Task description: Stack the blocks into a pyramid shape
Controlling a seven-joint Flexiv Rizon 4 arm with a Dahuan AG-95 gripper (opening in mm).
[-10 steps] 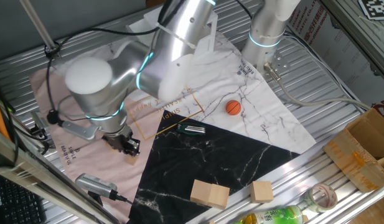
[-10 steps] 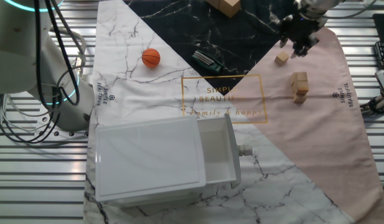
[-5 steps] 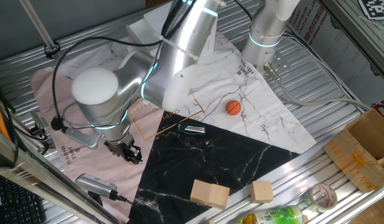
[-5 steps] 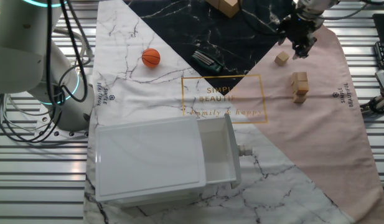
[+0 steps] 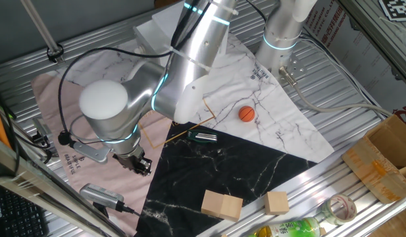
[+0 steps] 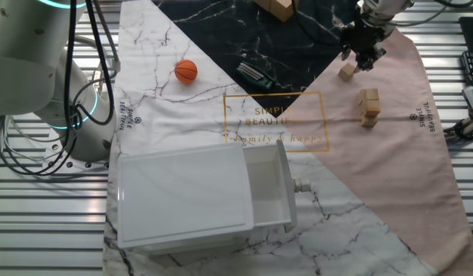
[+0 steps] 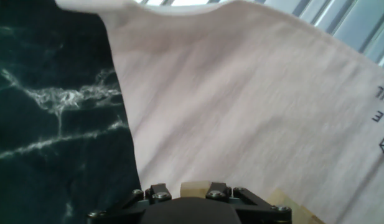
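gripper [image 6: 363, 47] is hovering over the pink cloth [image 6: 389, 146]; we are seeing one loose block [image 6: 346, 71] lying just beside it, the others [image 6: 368, 106] stacked nearer. we cannot tell how wide its jaws stand.

Slatted metal table [image 5: 360, 105], covered mid-frame by overlapping cloths: white marble cloth [image 6: 167, 107], black marble cloth [image 5: 209, 171], pink cloth [image 6: 389, 153]. On the cloths: orange ball [image 6: 186, 71] upper left, dark tool [image 6: 255, 73] upper centre, white drawer box [image 6: 198, 199] lower centre, small blocks [image 6: 367, 106] upper right. Large wooden blocks [image 5: 222, 205] at top edge.
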